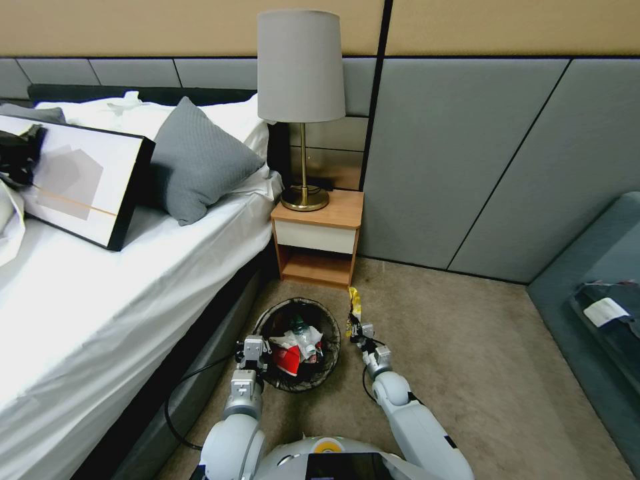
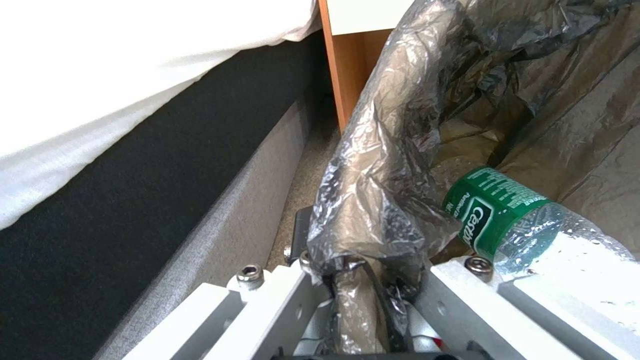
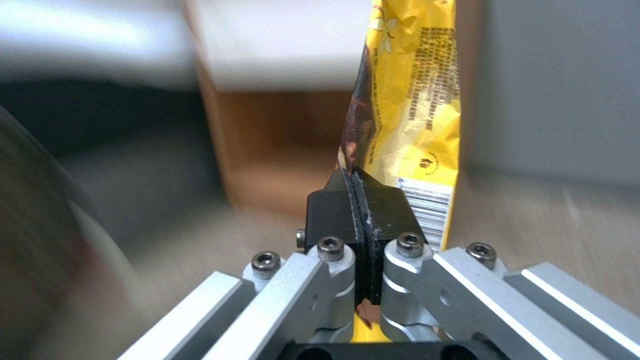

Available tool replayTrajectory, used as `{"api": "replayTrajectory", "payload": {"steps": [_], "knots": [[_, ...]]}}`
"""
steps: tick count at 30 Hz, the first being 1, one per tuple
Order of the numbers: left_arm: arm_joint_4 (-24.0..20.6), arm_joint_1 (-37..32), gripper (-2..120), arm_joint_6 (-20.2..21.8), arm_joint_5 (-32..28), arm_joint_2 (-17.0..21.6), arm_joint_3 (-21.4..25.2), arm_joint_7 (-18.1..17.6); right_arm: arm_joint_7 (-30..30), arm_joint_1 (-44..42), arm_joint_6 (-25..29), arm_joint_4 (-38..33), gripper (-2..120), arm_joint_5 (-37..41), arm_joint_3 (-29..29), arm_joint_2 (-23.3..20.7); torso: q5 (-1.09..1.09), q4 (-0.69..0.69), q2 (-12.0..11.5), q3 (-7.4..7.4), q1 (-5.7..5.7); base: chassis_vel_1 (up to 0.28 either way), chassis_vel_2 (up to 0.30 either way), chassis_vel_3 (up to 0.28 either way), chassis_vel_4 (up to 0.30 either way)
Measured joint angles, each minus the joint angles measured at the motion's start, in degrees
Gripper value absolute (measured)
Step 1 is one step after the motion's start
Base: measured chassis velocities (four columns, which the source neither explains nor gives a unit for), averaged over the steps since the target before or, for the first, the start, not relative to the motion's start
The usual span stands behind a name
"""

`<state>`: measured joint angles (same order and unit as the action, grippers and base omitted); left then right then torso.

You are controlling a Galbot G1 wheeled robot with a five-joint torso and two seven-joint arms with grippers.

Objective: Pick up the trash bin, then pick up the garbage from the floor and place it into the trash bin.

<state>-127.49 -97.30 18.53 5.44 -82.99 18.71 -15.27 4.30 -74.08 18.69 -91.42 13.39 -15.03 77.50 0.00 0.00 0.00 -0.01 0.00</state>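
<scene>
Trash bin (image 1: 298, 383), lower centre: holds red/white packets (image 1: 289, 357) + bottle (image 2: 527, 220). Left tool (image 1: 253, 354) clamped on its rim. Right tool (image 1: 360, 331) pinches yellow wrapper (image 1: 353, 310), long axis upright.

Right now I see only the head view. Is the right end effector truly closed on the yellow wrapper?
Observer: Yes. The right wrist view shows the right end effector with pads pressed together on the edge of the yellow wrapper.
Operator: Does the left one hold the bin?
Observer: The left end effector is clamped on the bag-covered rim of the trash bin.
Operator: What lies nearest inside?
Observer: A clear bottle with a green label, right beside that rim.
</scene>
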Motion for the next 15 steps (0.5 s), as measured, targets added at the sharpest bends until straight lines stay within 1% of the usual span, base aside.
{"api": "replayTrajectory", "payload": {"steps": [2, 4, 6, 7, 8, 9, 11, 12, 14, 15], "knots": [[0.03, 0.01, 2, 0.00, 0.01, -0.02, 0.00, 0.00, 0.75, -0.43, 0.63, -1.32, 0, 0.21, -0.14, -0.16, 0.00, 0.00, 0.00, 0.00, 0.00, 0.000, 0.000, 0.000, 0.000], [0.17, 0.05, 2, 0.02, 0.05, -0.09, -0.05, 0.00, 4.63, -2.25, 2.90, -7.37, 0, 1.32, -0.50, -0.80, -0.01, 0.00, 0.00, 0.00, 0.00, 0.000, 0.000, 0.000, 0.000], [0.22, 0.06, 2, 0.02, 0.07, -0.11, -0.06, 0.00, 5.45, -2.66, 3.40, -8.75, 0, 1.52, -0.52, -0.94, -0.01, -0.01, 0.00, 0.00, 0.00, 0.000, 0.000, 0.000, 0.000], [0.34, 0.10, 2, 0.03, 0.14, -0.12, -0.12, 0.02, 7.97, -4.10, 4.75, -13.05, 0, 2.19, -0.35, -1.53, 0.00, 0.00, 0.00, 0.00, 0.00, 0.000, 0.000, 0.000, 0.000], [0.40, 0.10, 2, 0.03, 0.19, -0.12, -0.16, 0.03, 9.26, -4.80, 5.42, -14.97, 0, 2.53, -0.05, -1.80, -0.01, -0.01, 0.00, 0.00, 0.00, 0.000, 0.000, 0.000, 0.000], [0.40, 0.10, 2, 0.03, 0.19, -0.12, -0.16, 0.03, 9.26, -4.80, 5.42, -14.97, 0, 2.53, -0.05, -1.80, -0.01, -0.01, 0.00, 0.00, 0.00, 0.000, 0.000, 0.000, 0.000], [0.54, 0.09, 2, 0.03, 0.26, -0.11, -0.27, 0.04, 11.47, -6.55, 6.25, -19.40, 0, 2.73, 1.32, -2.49, 0.00, 0.00, 0.00, 0.00, 0.00, 0.000, 0.000, 0.000, 0.000], [0.54, 0.09, 2, 0.03, 0.26, -0.11, -0.27, 0.04, 11.47, -6.55, 6.25, -19.40, 0, 2.73, 1.32, -2.49, 0.00, 0.00, 0.00, 0.00, 0.00, 0.000, 0.000, 0.000, 0.000], [0.60, 0.09, 2, 0.03, 0.35, -0.09, -0.41, 0.05, 12.41, -7.81, 6.31, -22.48, 0, 1.94, 2.97, -3.13, -0.01, -0.01, 0.00, 0.00, 0.00, 0.000, 0.000, 0.000, 0.000], [0.60, 0.09, 2, 0.03, 0.35, -0.09, -0.41, 0.05, 12.41, -7.81, 6.31, -22.48, 0, 1.94, 2.97, -3.13, -0.01, -0.01, 0.00, 0.00, 0.00, 0.000, 0.000, 0.000, 0.000]]}}
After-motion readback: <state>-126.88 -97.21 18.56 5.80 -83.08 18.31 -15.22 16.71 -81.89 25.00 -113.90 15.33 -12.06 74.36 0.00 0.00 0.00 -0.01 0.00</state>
